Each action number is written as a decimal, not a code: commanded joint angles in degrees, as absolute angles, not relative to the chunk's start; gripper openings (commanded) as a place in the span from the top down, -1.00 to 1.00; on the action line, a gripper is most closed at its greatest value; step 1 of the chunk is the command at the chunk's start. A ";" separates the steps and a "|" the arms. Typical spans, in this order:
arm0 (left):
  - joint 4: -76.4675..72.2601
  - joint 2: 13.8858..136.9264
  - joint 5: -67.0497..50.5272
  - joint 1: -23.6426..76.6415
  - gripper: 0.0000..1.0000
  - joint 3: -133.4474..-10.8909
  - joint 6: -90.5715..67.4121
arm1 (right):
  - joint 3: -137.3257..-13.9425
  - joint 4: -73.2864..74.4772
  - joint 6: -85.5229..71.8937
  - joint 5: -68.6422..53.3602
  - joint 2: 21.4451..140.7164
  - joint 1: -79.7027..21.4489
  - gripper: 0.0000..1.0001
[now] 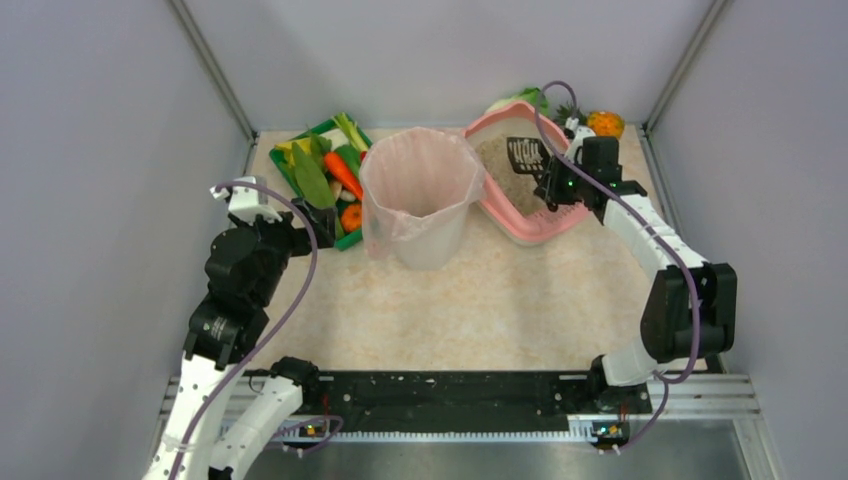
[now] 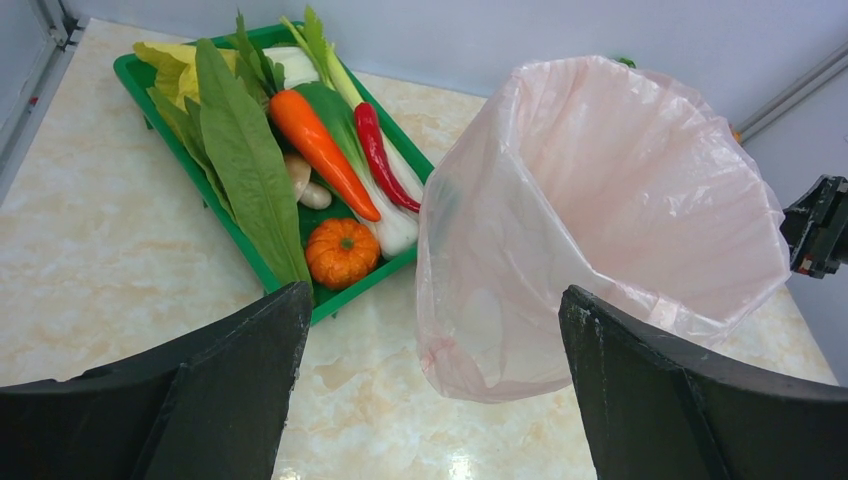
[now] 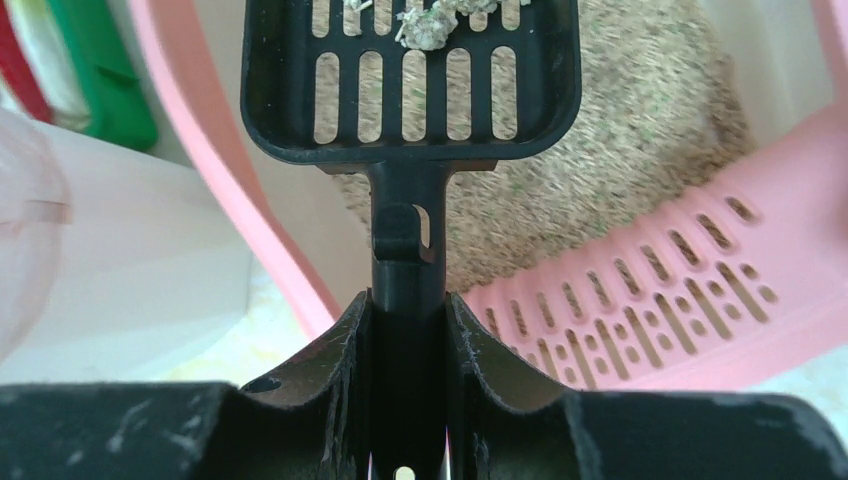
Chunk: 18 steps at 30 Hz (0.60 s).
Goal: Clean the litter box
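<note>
The litter box (image 1: 520, 228) sits on the counter (image 1: 480, 300) at about 1 o'clock in the top view, just right of the pink-lined bin (image 1: 415, 200), with its slotted lip at the near end, toward 5 o'clock. Grey-beige litter (image 3: 620, 110) lies in the tray.

The right gripper (image 1: 553, 190) reaches over the near end of the box from 5 o'clock. Its 2 fingers (image 3: 345, 340) are narrowed tight on the handle of a black slotted scoop (image 3: 391, 100). The scoop head points toward 10 o'clock over the litter, and a few pale clumps (image 3: 425, 25) rest on its slots at the far edge. The scoop is held clear of the litter below.

The left gripper (image 1: 320, 225) is at about 9 o'clock on the counter, spread wide and holding nothing. In its wrist view the 2 fingers (image 2: 250, 350) frame the bin's near wall, apart from it. The bin stands upright with its mouth open.

At 11 o'clock, just left of the bin, is a green tray (image 2: 125, 70) holding leafy greens, a carrot (image 2: 320, 150), a red chilli (image 2: 378, 150) and a small pumpkin (image 2: 342, 252). An orange item (image 1: 605, 123) lies in the far corner at 1 o'clock, behind the litter box.
</note>
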<state>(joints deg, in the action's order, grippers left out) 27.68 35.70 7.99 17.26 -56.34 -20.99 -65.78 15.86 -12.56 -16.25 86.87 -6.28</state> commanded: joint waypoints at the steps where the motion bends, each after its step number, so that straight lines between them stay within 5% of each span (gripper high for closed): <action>1: 26.19 34.71 8.64 17.31 -0.98 -56.00 -20.56 | -70.98 21.59 -3.85 -3.55 86.09 -9.07 1.00; 9: 25.16 35.25 8.19 17.31 -0.98 -55.64 -20.91 | -70.65 24.74 11.72 18.60 86.08 -17.65 1.00; 18: 26.46 33.68 8.82 17.28 -0.98 -55.63 -21.45 | -67.59 17.40 -4.78 -13.37 82.77 -8.70 1.00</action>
